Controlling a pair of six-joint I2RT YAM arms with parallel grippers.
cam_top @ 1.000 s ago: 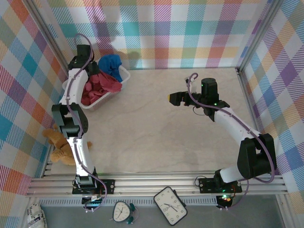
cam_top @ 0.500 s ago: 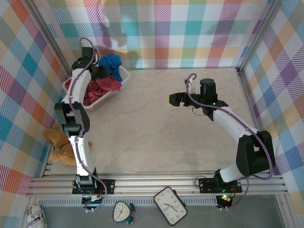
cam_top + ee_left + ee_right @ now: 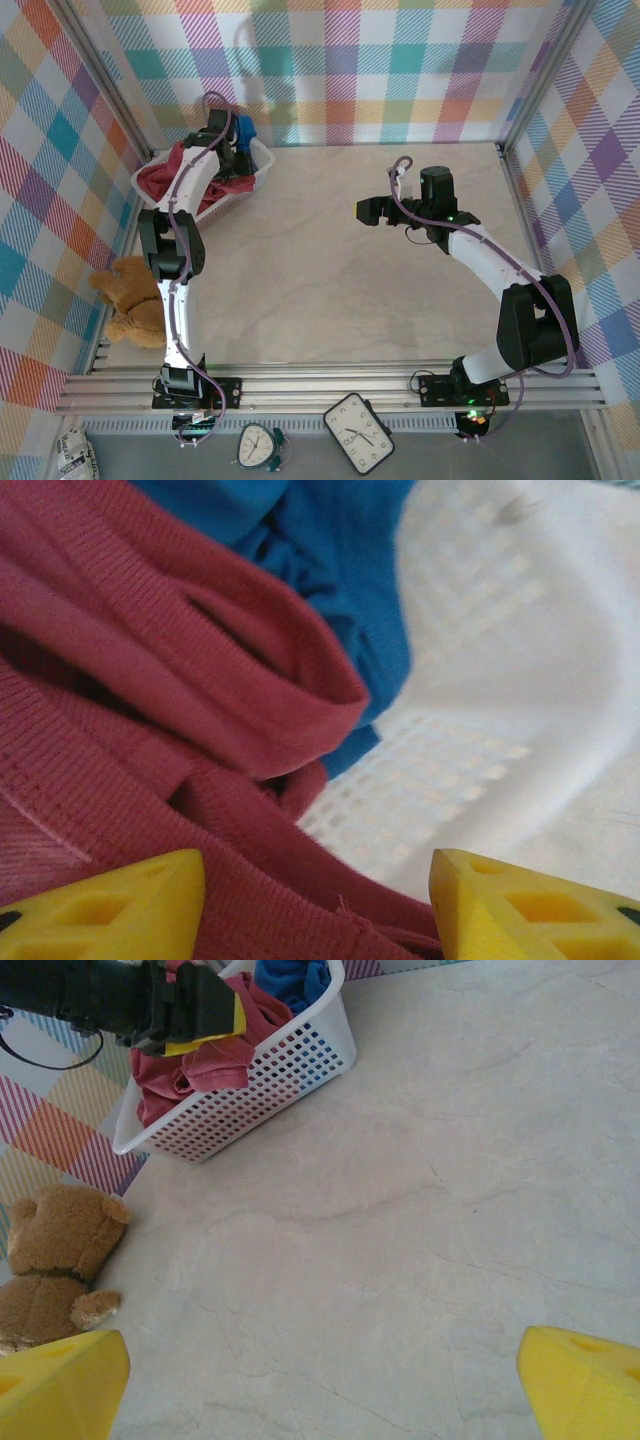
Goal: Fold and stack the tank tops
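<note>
Left hand (image 3: 320,910) spread over ribbed red tank tops (image 3: 150,710), white mesh basket (image 3: 470,770).

white mesh basket (image 3: 270,1075) at the far left corner of a marbled beige table (image 3: 330,280), brown teddy bear (image 3: 130,305) at its left edge, black clock (image 3: 357,432) and small green clock (image 3: 258,446) beyond the near rail, plaid walls (image 3: 380,70)

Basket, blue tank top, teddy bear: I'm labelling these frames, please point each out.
basket (image 3: 262,1082), right wrist view, mesh side wall.
blue tank top (image 3: 330,540), left wrist view, bunched cloth.
teddy bear (image 3: 60,1245), right wrist view, brown fur.
</note>
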